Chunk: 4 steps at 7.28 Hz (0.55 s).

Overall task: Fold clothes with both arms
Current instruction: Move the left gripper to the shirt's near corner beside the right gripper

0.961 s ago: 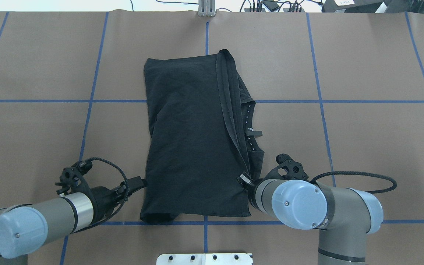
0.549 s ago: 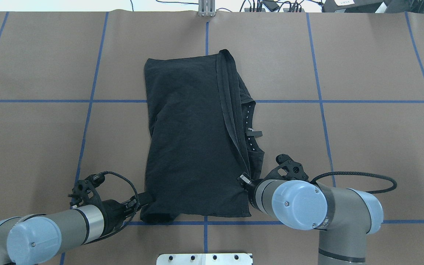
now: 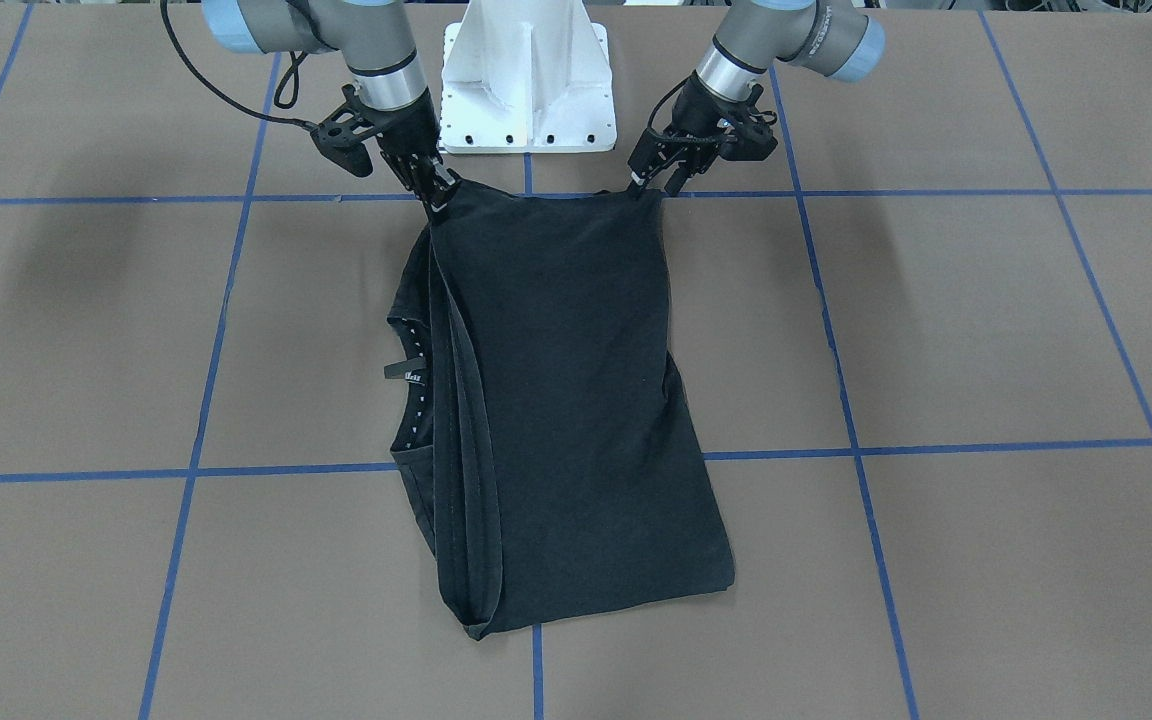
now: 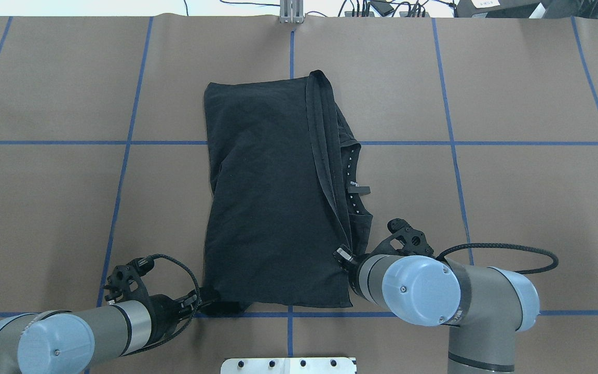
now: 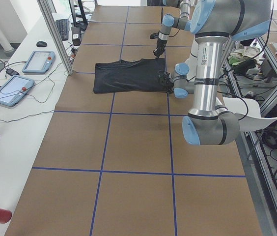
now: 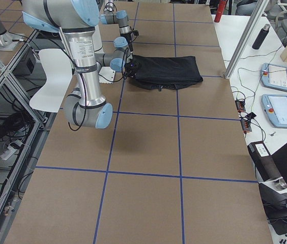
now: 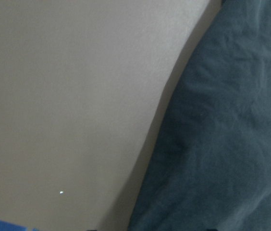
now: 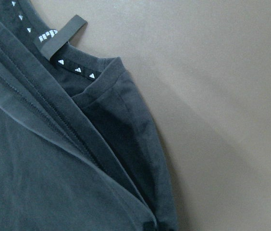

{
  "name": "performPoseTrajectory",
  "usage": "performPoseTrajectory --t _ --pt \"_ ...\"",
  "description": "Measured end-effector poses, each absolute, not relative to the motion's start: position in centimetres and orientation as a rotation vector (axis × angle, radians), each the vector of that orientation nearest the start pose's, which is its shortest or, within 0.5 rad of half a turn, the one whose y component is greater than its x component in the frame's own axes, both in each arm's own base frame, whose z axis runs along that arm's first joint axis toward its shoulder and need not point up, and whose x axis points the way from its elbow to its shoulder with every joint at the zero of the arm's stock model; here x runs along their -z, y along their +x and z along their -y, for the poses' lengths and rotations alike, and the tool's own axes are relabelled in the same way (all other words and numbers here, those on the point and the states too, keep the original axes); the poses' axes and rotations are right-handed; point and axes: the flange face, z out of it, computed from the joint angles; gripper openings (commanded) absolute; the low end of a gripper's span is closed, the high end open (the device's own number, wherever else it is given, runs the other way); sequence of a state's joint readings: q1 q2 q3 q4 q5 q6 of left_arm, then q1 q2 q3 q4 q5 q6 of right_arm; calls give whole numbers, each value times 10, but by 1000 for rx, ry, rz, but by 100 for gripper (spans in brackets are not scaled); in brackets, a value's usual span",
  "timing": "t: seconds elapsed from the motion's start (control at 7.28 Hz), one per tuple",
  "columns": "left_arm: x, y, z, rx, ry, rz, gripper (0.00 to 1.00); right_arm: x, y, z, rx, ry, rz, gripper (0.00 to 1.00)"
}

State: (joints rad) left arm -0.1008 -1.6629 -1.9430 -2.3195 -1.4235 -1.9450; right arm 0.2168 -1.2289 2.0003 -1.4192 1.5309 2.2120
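Black folded T-shirt [image 4: 273,197] flat on brown gridded surface [image 4: 512,208]. Front view: right end effector [image 3: 436,195] pinches its top-left corner; left end effector [image 3: 651,185] meets top-right corner, grip we cannot tell.

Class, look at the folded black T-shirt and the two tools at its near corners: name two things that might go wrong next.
The right tool sits where several hem layers of the T-shirt stack; it may catch only some, and the fold could slip apart. The left tool is at a curled corner nearer the robot; lifting from uneven points may skew the fold.
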Motion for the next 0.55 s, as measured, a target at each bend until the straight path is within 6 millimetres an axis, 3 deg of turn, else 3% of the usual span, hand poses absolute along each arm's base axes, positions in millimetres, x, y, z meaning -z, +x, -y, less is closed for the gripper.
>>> performPoseTrajectory --t 0.14,0.41,0.55 --pt "-351 500 198 502 -39 -1231 56 -270 -521 255 -813 -163 938 0" --pt "-351 503 196 509 -50 -1232 9 -270 -520 255 -813 -163 938 0" --pt "-351 504 194 513 -57 -1232 0 -270 -520 255 -812 -163 939 0"
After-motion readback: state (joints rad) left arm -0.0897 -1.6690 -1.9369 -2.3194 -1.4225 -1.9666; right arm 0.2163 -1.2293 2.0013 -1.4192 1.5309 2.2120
